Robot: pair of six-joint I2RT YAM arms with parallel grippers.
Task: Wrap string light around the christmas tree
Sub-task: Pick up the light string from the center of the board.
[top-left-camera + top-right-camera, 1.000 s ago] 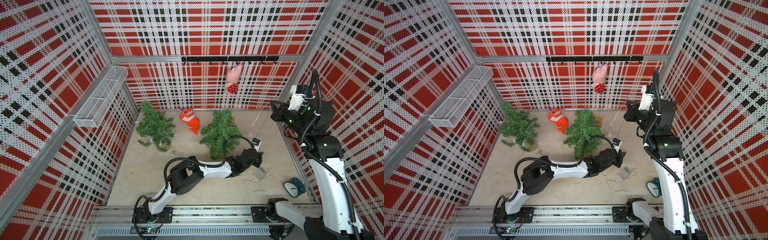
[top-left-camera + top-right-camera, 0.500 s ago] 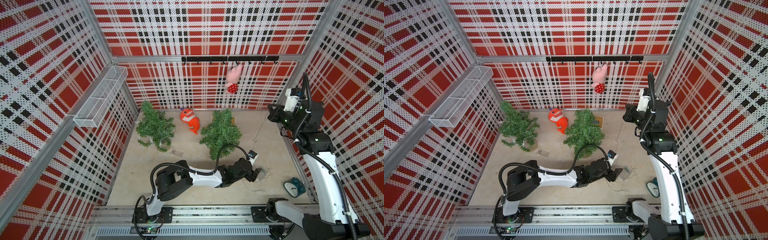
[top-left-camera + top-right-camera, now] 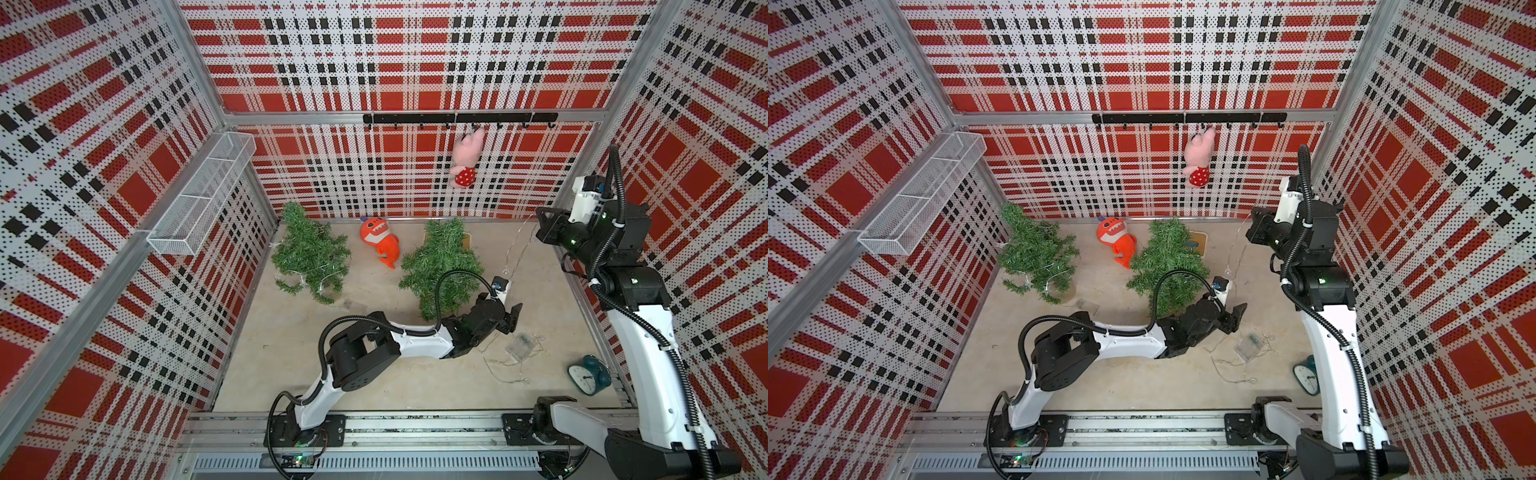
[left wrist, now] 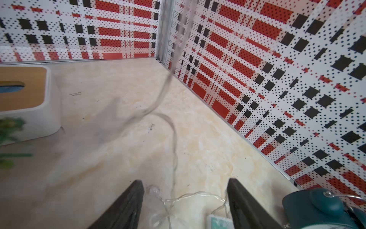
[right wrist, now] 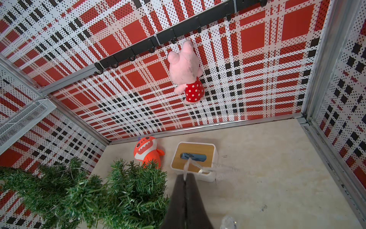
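- The battery box (image 3: 519, 345) and loose loops of the string light (image 4: 174, 150) lie on the floor near the front, close to the clock (image 3: 588, 374). Leave the box in place as an anchor.
- The left gripper (image 4: 184, 180) hovers low over those loops with its jaws apart, gripping nothing. Centre a single strand between the fingers before closing, and avoid pinching a bulb.
- The christmas tree (image 3: 440, 266) stands upright just beyond the left gripper. No wire can be made out on it.
- The right gripper (image 5: 185, 184) is raised near the right wall, its jaws pressed together on a strand that hangs towards the floor. Hold that grip firm and the strand lightly slack.
- Lead the strand around the branches without tipping the tree. Stay clear of the tissue box (image 5: 195, 156) behind it.
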